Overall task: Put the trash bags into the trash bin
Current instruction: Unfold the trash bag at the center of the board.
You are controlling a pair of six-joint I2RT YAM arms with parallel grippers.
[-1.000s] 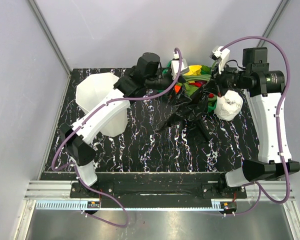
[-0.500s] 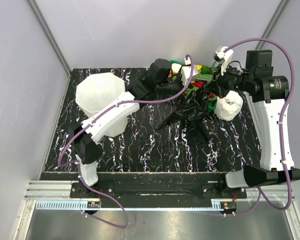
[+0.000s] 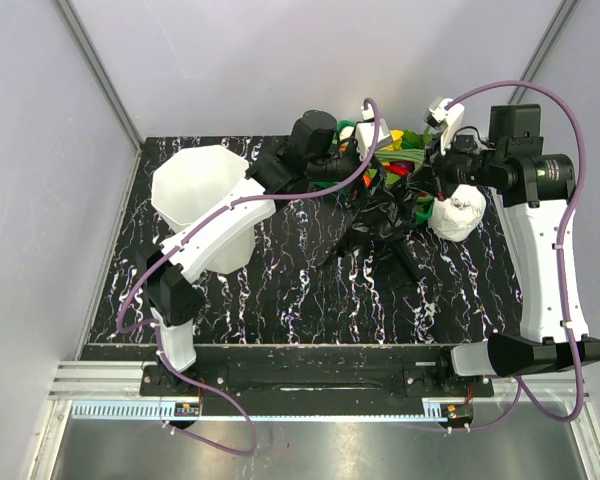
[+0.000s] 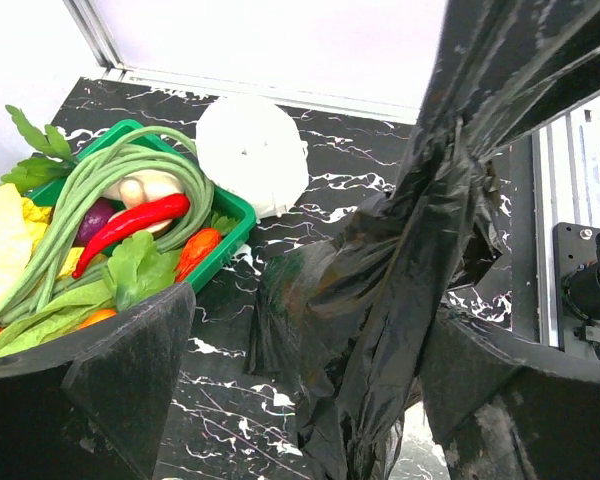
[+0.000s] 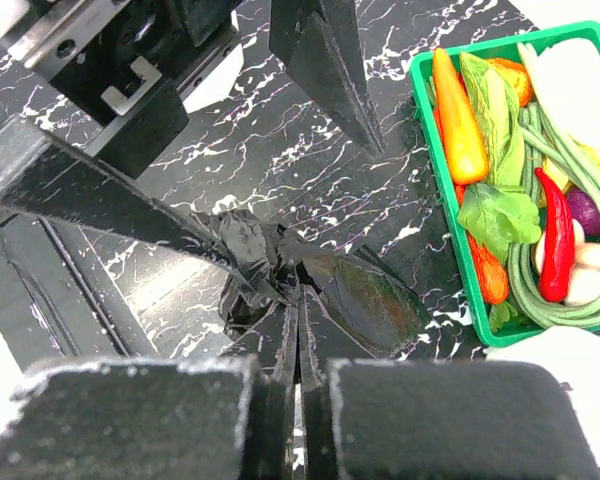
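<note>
My right tool (image 5: pixel 298 310) is clamped shut on a pinch of the black trash bag (image 5: pixel 365 300) and holds part of it up off the counter (image 5: pixel 250 140). My left tool (image 4: pixel 315 385) is stretched out from the bin side. It now straddles the hanging film with its fingers wide and grips nothing yet. The trash bin (image 3: pixel 195 185) stands well apart to its left. I judge a second hold comes before carrying the bag over.

This is a lab test cell. Plain grey panels (image 3: pixel 40 150) on aluminium posts (image 3: pixel 100 75) enclose the black table (image 3: pixel 280 290), with a metal rail (image 3: pixel 95 380) along its near edge.
</note>
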